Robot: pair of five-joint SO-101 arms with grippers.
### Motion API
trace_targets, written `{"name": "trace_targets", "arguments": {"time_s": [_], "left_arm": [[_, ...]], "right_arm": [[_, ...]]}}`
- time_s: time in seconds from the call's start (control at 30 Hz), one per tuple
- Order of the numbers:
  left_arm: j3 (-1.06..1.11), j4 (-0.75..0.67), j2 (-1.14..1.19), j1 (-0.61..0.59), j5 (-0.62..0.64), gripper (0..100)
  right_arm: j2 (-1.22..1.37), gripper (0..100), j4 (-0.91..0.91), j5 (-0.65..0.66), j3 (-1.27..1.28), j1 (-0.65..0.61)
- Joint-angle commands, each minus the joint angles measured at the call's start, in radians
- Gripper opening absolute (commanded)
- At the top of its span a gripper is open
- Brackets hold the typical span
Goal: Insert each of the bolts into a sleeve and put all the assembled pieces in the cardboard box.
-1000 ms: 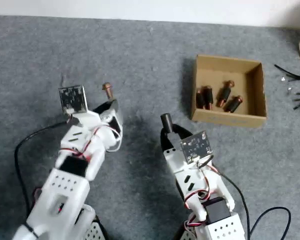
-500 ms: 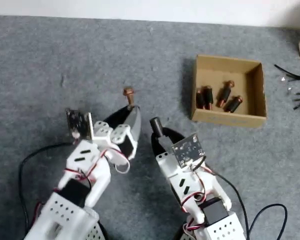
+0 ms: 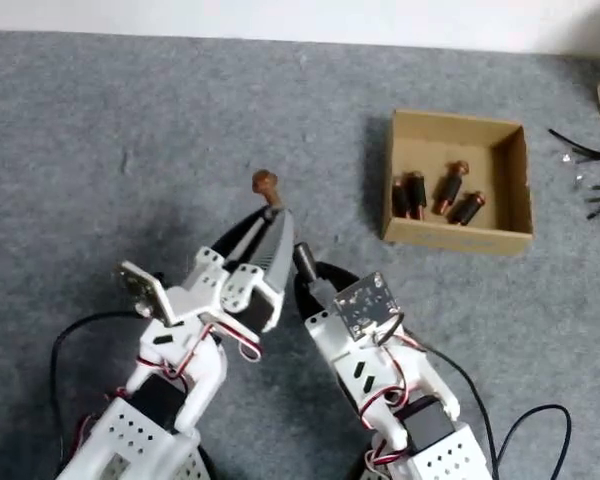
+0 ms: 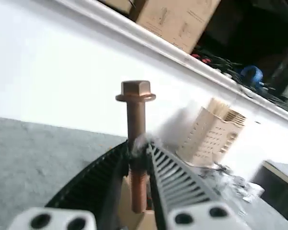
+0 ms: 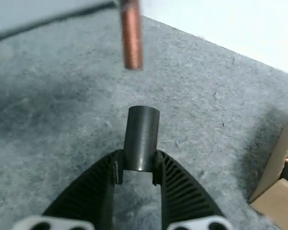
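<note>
Bolt [image 4: 135, 139] tight between left fingers [image 4: 177, 177]; sleeve [image 5: 141, 139] tight between right fingers [image 5: 182, 191], apart.

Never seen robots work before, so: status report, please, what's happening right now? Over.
Left gripper shut on bolt. Right gripper shut on sleeve. Bolt close to sleeve, not inserted. Nothing between them; four pieces in cardboard box.

White plastic arms [image 3: 170, 370] carry black ribbed fingers [image 5: 182, 191] and red wiring [image 3: 185, 352].
</note>
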Motion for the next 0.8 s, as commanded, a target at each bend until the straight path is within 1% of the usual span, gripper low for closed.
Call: {"name": "trace_targets", "arguments": {"time_s": [0.0,0.13,0.2,0.23,0.33,0.4,0.47,0.5,0.63,0.77], "left_arm": [[0.025,0.021,-0.021,0.041,0.000,0],[0.025,0.075,-0.022,0.041,0.002,0],[0.025,0.080,-0.028,0.031,0.002,0],[0.025,0.077,-0.028,0.018,0.018,0],[0.021,0.048,-0.030,-0.050,0.123,0],[0.021,0.046,-0.030,-0.073,0.137,0],[0.024,0.051,-0.030,-0.074,0.140,0],[0.024,0.049,-0.030,-0.074,0.140,0],[0.024,0.048,-0.030,-0.079,0.143,0],[0.025,0.052,-0.022,-0.079,0.199,0]], "right_arm": [[-0.025,0.5,0.001,0.038,0.130,-0.008],[-0.025,0.5,0.001,0.038,0.127,-0.007],[-0.025,0.5,0.001,0.038,0.125,-0.005],[-0.025,0.5,0.001,0.038,0.125,-0.005],[-0.025,0.5,-0.001,0.035,0.125,-0.008],[-0.025,0.5,-0.022,-0.009,0.125,-0.012],[-0.025,0.5,-0.079,-0.068,0.127,-0.007],[-0.025,0.5,-0.108,-0.075,0.131,-0.008],[-0.025,0.5,-0.127,-0.075,0.133,-0.013],[-0.025,0.5,-0.128,-0.075,0.133,-0.051]]}}
